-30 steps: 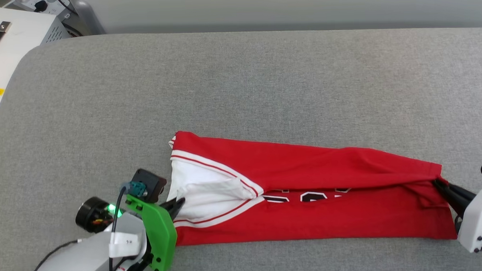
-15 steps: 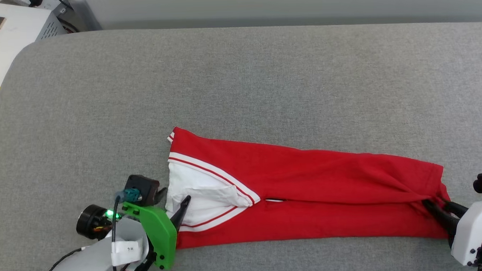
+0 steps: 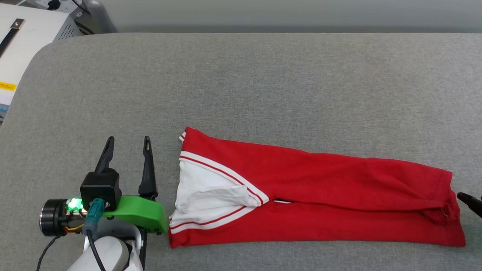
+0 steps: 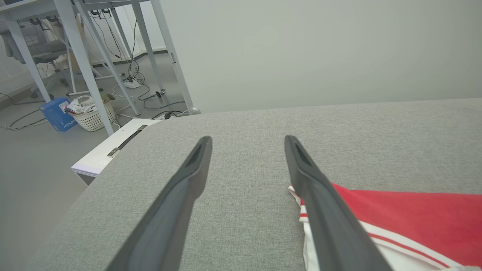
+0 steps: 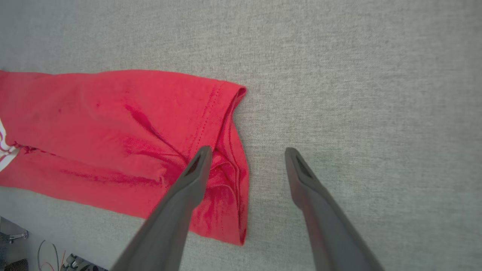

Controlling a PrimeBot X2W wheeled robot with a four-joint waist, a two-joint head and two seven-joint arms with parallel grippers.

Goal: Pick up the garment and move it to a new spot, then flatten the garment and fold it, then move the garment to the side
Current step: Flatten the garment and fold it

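At the far left, beyond my left gripper [image 3: 129,138], a white equipment case [image 3: 29,34] with a black handle stands beside the grey fabric-covered table [image 3: 263,78]. My left gripper is above the table with its two fingers spread wide and nothing between them; in the left wrist view [image 4: 247,138] I see mostly grey fabric in the gap. Just to the right of this gripper begins the garment [image 3: 315,197], a red jersey folded into a long strip that lies flat on the table. Its white sleeve [image 3: 211,192] with red-white trim is the end nearest to the left gripper, not touching it. The hem end of the strip reaches to my right gripper [image 3: 473,197], which is also spread open and holds nothing. In the right wrist view [image 5: 247,149] one finger passes over the hem corner of the garment [image 5: 113,124]; I cannot tell if it touches.
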